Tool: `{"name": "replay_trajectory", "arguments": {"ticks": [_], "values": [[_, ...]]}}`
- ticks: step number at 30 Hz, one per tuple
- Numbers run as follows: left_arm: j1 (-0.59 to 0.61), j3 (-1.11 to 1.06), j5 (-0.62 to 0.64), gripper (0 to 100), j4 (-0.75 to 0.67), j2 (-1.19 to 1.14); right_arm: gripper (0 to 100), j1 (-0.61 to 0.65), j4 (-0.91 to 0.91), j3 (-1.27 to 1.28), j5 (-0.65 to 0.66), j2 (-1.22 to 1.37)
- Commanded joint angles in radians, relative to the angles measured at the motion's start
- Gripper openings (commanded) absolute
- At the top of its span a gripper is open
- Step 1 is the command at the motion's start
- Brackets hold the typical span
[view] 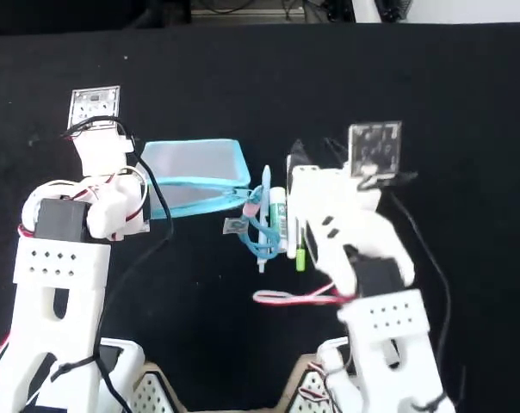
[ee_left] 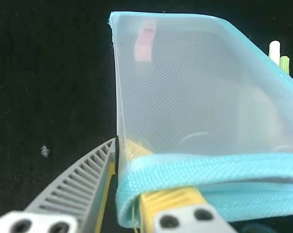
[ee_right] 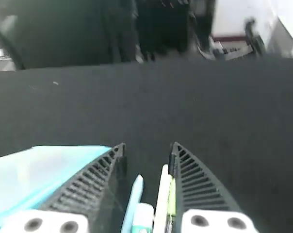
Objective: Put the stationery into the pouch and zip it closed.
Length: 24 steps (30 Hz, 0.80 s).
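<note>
Left gripper (ee_left: 119, 145) clamped the pouch (ee_left: 185, 97) by its edge. Right gripper (ee_right: 146, 153) moved with jaws apart, high above the table, with stationery (view: 275, 215) lying top-to-bottom, mid-frame.

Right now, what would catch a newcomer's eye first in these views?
The turquoise mesh pouch stands out on the black table, left of centre, one end clamped in the left jaws. Just to its right lies a bundle of stationery, pens and what looks like a glue stick, with the right jaws part open, high above the table.
</note>
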<state>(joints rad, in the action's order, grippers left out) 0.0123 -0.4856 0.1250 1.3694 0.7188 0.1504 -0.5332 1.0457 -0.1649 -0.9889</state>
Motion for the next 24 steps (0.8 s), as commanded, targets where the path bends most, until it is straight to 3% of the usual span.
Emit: {"name": "replay_trajectory", "arguments": {"ticks": [1, 7, 14, 20, 24], "values": [[-0.004, 0.001, 0.003, 3, -0.003, 0.002, 14.8, -0.048, 0.032, -0.081, -0.058, 0.077], [-0.004, 0.001, 0.003, 3, -0.003, 0.000, 14.8, -0.048, 0.112, -0.084, -0.063, 0.209], [-0.004, 0.001, 0.003, 3, -0.002, 0.002, 14.9, -0.041, 0.023, -0.136, -0.058, 0.300], [-0.004, -0.001, 0.003, 3, -0.002, 0.000, 14.9, -0.028, 0.169, -0.031, -0.057, 0.329], [-0.004, -0.001, 0.003, 3, -0.002, 0.002, 14.9, -0.031, 0.161, -0.021, -0.046, 0.334]]}}
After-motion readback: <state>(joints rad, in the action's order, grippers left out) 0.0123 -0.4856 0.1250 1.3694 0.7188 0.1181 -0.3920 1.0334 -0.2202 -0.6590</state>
